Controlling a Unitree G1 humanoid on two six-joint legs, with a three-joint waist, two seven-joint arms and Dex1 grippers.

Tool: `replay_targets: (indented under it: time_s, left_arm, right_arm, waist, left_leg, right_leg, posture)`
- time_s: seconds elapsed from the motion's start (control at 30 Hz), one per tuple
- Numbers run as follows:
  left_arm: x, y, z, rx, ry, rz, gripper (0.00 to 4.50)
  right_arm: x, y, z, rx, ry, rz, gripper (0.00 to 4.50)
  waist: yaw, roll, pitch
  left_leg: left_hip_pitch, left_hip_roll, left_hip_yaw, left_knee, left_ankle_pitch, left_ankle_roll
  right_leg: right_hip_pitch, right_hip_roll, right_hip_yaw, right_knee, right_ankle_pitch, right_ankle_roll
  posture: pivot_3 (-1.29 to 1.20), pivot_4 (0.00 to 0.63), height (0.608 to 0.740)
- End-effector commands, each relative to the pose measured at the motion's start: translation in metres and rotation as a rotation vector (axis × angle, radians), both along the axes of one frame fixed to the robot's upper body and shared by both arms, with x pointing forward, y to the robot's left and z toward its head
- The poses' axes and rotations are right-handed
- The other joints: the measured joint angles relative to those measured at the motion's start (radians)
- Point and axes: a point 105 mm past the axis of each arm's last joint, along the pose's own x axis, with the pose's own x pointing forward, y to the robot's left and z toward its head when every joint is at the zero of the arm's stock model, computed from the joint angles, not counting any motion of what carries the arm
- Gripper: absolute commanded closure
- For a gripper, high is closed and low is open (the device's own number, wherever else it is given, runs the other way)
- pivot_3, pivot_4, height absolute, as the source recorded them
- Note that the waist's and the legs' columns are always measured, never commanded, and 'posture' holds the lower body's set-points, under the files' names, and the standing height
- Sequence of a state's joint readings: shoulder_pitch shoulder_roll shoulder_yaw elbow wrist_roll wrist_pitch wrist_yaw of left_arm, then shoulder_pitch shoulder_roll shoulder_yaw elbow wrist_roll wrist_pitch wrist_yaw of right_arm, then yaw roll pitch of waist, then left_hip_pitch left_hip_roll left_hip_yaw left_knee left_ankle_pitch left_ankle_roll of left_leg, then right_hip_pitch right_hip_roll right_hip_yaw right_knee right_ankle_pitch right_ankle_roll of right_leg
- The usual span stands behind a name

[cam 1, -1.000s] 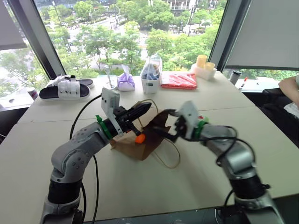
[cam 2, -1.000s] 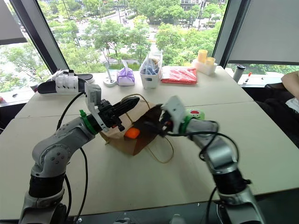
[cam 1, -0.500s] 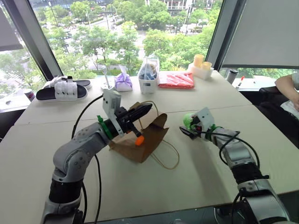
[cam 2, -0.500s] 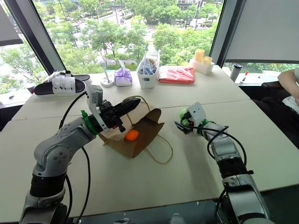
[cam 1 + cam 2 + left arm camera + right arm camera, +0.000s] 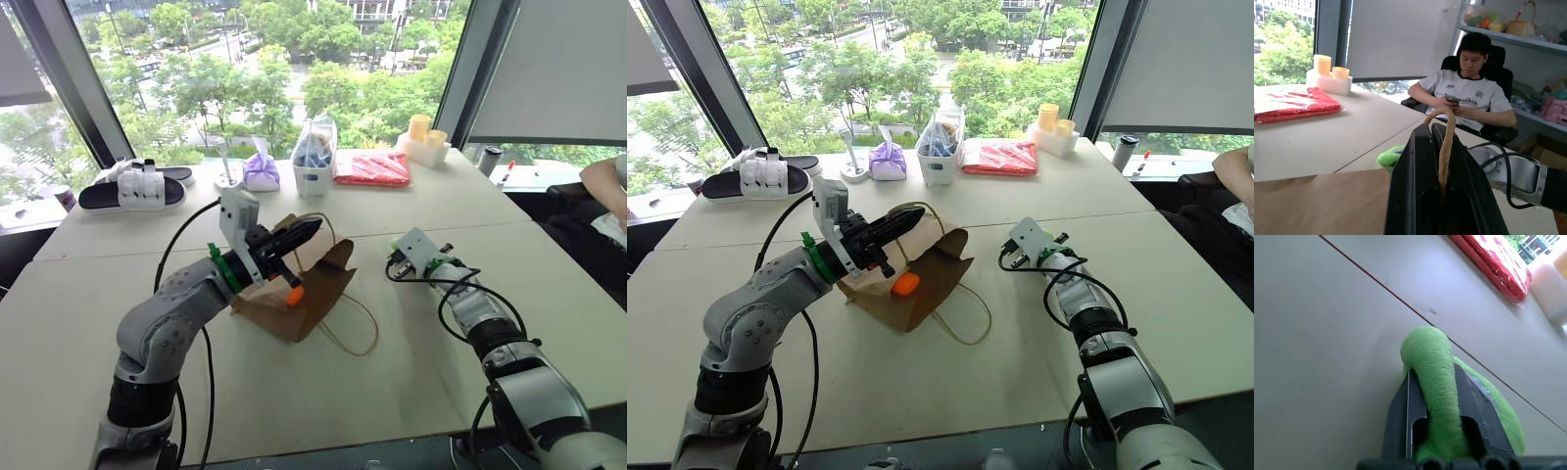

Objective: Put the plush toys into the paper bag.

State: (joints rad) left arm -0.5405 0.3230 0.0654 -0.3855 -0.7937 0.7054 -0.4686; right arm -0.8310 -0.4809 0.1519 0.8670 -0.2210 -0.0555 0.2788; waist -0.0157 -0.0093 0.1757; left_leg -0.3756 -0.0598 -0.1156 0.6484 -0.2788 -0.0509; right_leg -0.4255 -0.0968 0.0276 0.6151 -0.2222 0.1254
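The green plush toy (image 5: 1437, 382) lies on the surface (image 5: 411, 372) right of the paper bag (image 5: 294, 294), pinched in the right claw (image 5: 1435, 387), whose arm reaches low and forward; the orange toy (image 5: 292, 294) sits at the bag's mouth; the left claw (image 5: 1442, 161), raised, clamps the bag's cord handle (image 5: 1444, 142); a red packet (image 5: 372, 168) lies beyond.
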Motion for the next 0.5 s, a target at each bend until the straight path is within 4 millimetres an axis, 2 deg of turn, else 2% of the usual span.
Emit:
replay_targets:
  time_s: [0.03,0.13,0.27,0.4,0.5]
  left_arm:
    - [-0.002,0.003,0.017,-0.019,-0.063,0.006,4.5]
    - [-0.001,0.007,0.019,-0.029,-0.054,0.006,4.5]
    - [0.001,0.009,0.021,-0.025,-0.052,0.003,4.5]
    - [0.003,0.008,0.021,-0.02,-0.05,-0.01,4.5]
    - [0.003,0.007,0.021,-0.016,-0.051,-0.016,4.5]
  right_arm:
    - [-0.023,0.02,0.052,0.061,-0.118,0.173,4.46]
    - [-0.06,0.04,0.075,0.123,-0.117,0.293,4.46]
    - [-0.109,0.068,0.084,0.198,-0.051,0.42,4.46]
    - [-0.135,0.101,0.086,0.324,0.003,0.51,4.46]
    - [-0.135,0.126,0.076,0.41,0.025,0.524,4.46]
  waist:
    - [0.004,0.0,0.0]
    - [0.001,0.0,0.0]
    - [0.0,0.0,0.0]
    - [0.003,0.0,0.0]
    - [0.002,0.0,0.0]
  left_leg:
    - [-0.001,0.0,-0.001,0.0,0.0,0.0]
    - [-0.001,0.0,-0.001,-0.001,0.0,0.001]
    - [0.0,0.001,-0.001,-0.001,-0.003,0.005]
    - [0.0,0.001,-0.001,0.001,-0.003,0.006]
    - [0.001,0.001,-0.001,0.001,-0.003,0.006]
  right_leg:
    - [0.0,0.0,0.0,0.0,0.0,0.0]
    - [-0.001,0.0,0.0,-0.001,0.0,0.0]
    - [-0.001,0.0,0.0,0.0,0.0,0.0]
    - [0.001,0.0,-0.001,0.0,0.0,0.0]
    - [0.001,0.0,-0.001,0.001,0.0,0.0]
  posture:
    - [0.0,0.15,0.74]
    - [0.0,0.15,0.74]
    - [0.0,0.15,0.74]
    - [0.0,0.15,0.74]
    - [0.0,0.15,0.74]
